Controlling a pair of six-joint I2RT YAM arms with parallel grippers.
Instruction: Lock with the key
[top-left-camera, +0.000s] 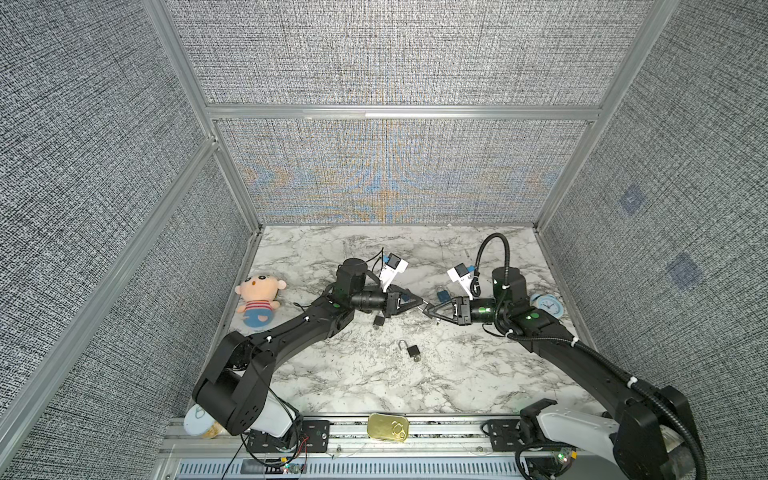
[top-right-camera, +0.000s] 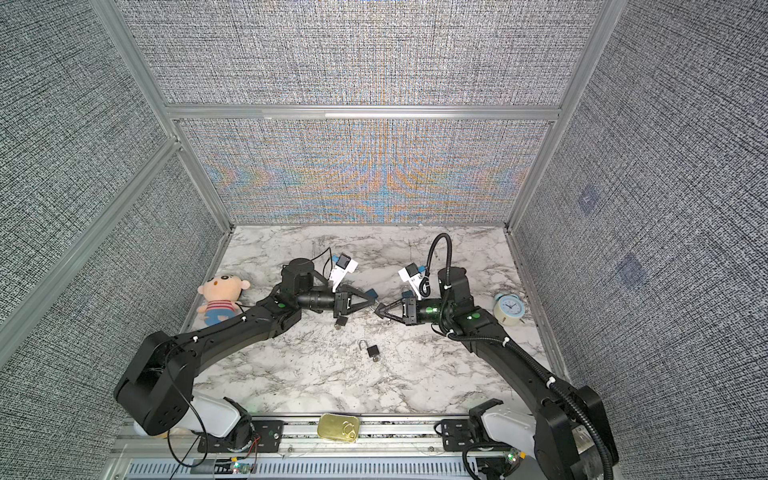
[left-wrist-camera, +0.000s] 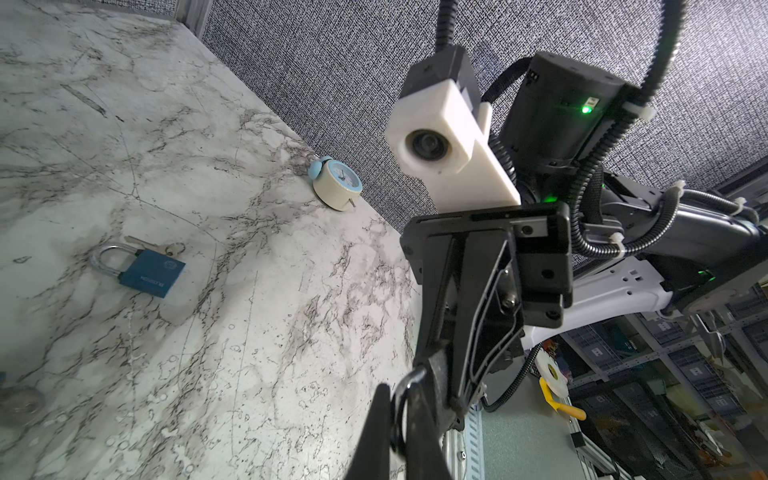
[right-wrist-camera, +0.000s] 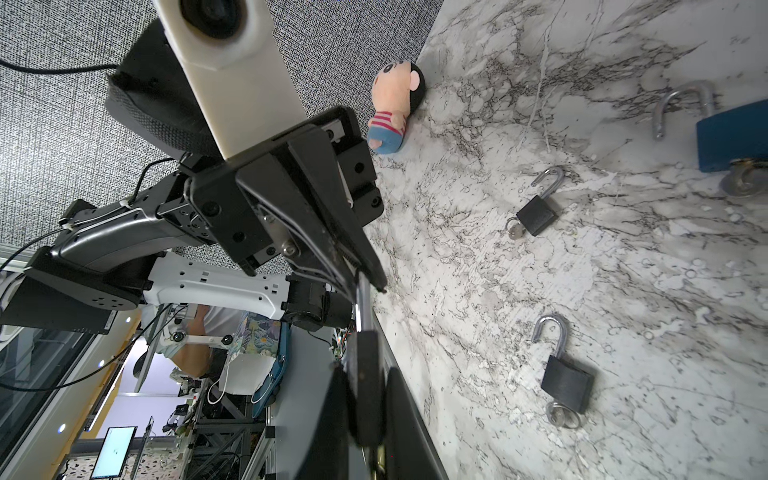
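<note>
No text can be read with certainty. The blue padlock (left-wrist-camera: 151, 272) on the desk (left-wrist-camera: 257, 340) carries 1 line of pale lettering across its body, too blurred to make out, and the figures on the alarm clock (left-wrist-camera: 341, 183) are too small to read.

On marble worktop (left-wrist-camera: 249, 332): blue padlock (left-wrist-camera: 151, 272) lying flat, key (left-wrist-camera: 153, 246) by its shackle; clock (left-wrist-camera: 337, 185) near wall (left-wrist-camera: 332, 62). Close up: left fingers (left-wrist-camera: 372, 424) pinching a dark loop (left-wrist-camera: 398, 409), right gripper (left-wrist-camera: 434, 374) tip-to-tip against them.
</note>
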